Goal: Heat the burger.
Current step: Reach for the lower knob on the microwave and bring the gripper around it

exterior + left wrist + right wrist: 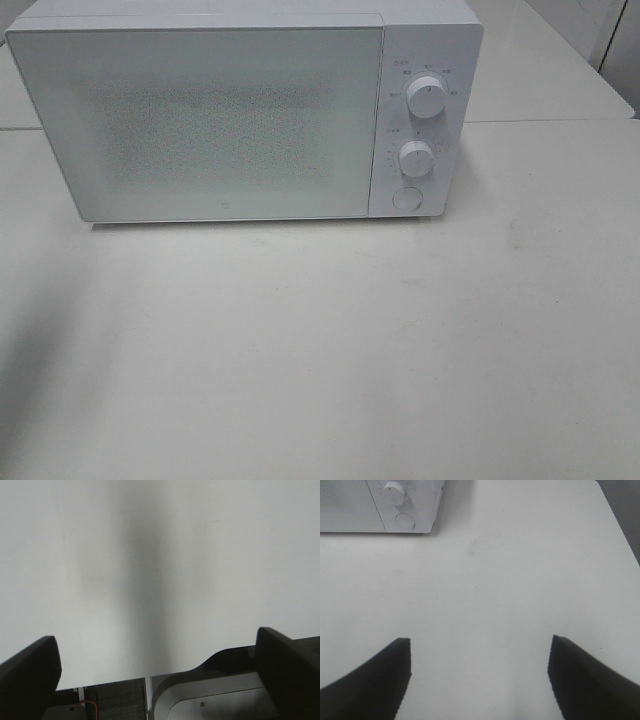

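The microwave (230, 110) stands shut on the table (320, 350), its frosted door (200, 120) blocking any look inside, so where the burger lies cannot be told. Left gripper (156, 645) and right gripper (480, 641) both gape apart (the right out in front and to the right of the microwave).

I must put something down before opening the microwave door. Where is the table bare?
The whole stretch of table in front of the microwave is bare, across the full view. A narrower bare strip lies right of its control knobs. Only the back, where the microwave stands, is taken.
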Available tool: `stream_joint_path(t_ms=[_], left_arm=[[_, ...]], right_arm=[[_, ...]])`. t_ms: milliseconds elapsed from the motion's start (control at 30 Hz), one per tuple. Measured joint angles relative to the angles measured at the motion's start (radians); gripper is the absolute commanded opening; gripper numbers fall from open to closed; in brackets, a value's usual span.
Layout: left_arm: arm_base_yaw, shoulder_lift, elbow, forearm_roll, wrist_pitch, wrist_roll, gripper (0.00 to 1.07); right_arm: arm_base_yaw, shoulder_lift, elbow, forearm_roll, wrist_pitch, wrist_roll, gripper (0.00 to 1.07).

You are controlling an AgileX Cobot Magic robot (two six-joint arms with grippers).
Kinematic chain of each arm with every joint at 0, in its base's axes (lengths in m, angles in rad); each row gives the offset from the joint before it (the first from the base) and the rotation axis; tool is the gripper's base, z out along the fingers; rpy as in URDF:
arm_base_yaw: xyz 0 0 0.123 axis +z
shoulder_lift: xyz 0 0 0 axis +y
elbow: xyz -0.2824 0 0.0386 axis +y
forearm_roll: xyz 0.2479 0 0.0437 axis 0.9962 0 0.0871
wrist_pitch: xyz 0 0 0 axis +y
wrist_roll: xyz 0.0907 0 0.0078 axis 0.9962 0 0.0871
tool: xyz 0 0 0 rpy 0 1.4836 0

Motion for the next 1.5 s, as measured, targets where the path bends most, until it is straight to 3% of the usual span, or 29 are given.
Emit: stream_joint_path(t_ms=[300, 633, 700, 867, 1167, 1500], left_arm=[[0.023, -0.237, 0.021, 0.157, 0.073, -0.092, 1.01], [0.023, -0.474, 0.196, 0.165, 0.061, -0.098, 1.01], [0.023, -0.602, 0.286, 0.165, 0.028, -0.098, 1.01], [0.023, -0.752, 0.364, 0.165, -0.008, -0.097, 1.01], [0.023, -1.009, 0.436, 0.165, -0.079, -0.097, 1.01], [0.023, -1.183, 0.436, 0.146, -0.082, -0.097, 1.01]], right_arm=[[0.0, 0.0, 0.0, 0.0, 0.0, 0.0, 0.76], [0.0, 0.0, 0.0, 0.0, 0.0, 0.0, 0.76], [0.0, 0.0, 0.0, 0.0, 0.0, 0.0, 0.76], [0.0, 0.0, 0.0, 0.0, 0.0, 0.0, 0.76], [0.0, 0.0, 0.0, 0.0, 0.0, 0.0, 0.76], [0.0, 0.0, 0.0, 0.0, 0.0, 0.0, 0.76]])
